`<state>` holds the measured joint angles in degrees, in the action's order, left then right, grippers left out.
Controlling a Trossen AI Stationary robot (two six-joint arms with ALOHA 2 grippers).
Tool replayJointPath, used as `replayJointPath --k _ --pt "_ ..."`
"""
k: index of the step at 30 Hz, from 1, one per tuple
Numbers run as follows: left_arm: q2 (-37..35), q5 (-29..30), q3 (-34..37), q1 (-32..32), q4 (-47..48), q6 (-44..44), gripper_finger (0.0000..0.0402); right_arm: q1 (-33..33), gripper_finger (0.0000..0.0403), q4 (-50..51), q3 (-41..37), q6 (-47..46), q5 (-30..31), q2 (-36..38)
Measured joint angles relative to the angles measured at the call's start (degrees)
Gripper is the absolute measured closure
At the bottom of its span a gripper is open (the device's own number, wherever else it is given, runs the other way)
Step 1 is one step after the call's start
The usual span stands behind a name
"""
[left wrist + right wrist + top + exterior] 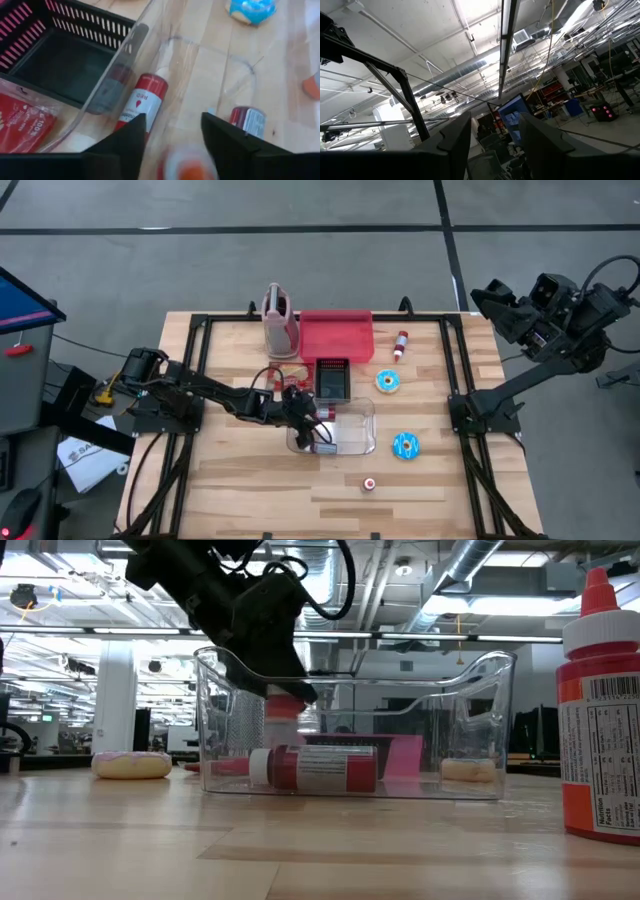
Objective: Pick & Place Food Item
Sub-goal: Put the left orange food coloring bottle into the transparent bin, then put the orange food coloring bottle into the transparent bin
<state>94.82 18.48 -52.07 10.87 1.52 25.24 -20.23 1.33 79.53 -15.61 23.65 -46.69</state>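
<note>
— Starting nearest the table's front edge, what lies before the clear bin [345,430]?

— A small red-capped bottle [369,484] stands alone on the table [240,490], in front of the bin and a little to its right. Just right of the bin lies a blue-iced donut [405,445].

— And at the bin itself?

— The left pincer [310,423] hangs over the bin's left end, tipped downward. Its fingers [125,145] stand narrowly apart with a blurred red-and-white bottle [185,167] between them; whether they press on it, I cannot tell. In the low view that bottle [283,712] stands upright under the pincer, down at the bin's floor. Two more red bottles lie on their sides on the bin's floor, one on either side of it.

— Beyond the bin?

— A black basket [333,378] touches its far side, with another donut [387,381] to the right. Farther back sit a red tray [336,336], a pink jug [280,322] and one more bottle [400,345].

— The other arm?

— The right pincer [495,298] waits off the table's far right corner, fingers apart, holding nothing.
</note>
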Motion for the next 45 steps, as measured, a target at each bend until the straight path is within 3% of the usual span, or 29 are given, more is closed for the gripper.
replayJointPath --k 5,9,13,16,20,25,29,35,40,45 --pt "-1.5 0.3 0.1 0.0 -1.9 -0.8 0.0180 0.0 0.0243 0.1 0.0 -0.1 -0.7 -0.3" --pt "-6.0 1.9 0.1 -0.1 -1.7 -3.6 0.0187 0.0 0.0243 0.1 0.0 -0.1 -1.0 -0.2" --pt "-14.3 7.5 0.1 -0.6 -1.4 -4.8 0.0198 0.0 0.0243 3.9 0.0 -0.8 -0.5 -0.2" --pt "-21.5 12.6 0.1 -1.0 -0.2 -5.8 0.0203 0.1 0.0243 17.1 0.0 -6.4 2.3 -0.1" --pt "-30.4 15.8 0.0 -1.1 0.1 -11.5 0.0203 1.1 0.0243 40.8 -1.7 -21.0 4.8 -0.6" --pt "-39.4 22.8 0.1 -1.2 0.0 -18.4 0.0196 -0.9 0.0243 54.2 -12.4 -39.4 -4.3 -0.4" --pt "-44.5 26.4 0.0 -1.2 0.2 -24.7 0.0191 -7.1 0.0243 43.1 -26.2 -50.2 -9.9 2.1" --pt "-47.3 26.6 0.0 -1.2 0.1 -28.9 0.0182 -17.0 0.0243 18.3 -41.4 -63.3 -11.0 -0.2" --pt "-46.7 25.4 0.1 -1.2 0.1 -33.4 0.0173 -23.4 0.0243 11.6 -43.5 -66.5 -9.8 -8.8" --pt "-45.6 25.1 0.1 -1.2 0.3 -36.0 0.0167 -25.9 0.0243 6.4 -39.9 -61.3 -2.5 -18.2"
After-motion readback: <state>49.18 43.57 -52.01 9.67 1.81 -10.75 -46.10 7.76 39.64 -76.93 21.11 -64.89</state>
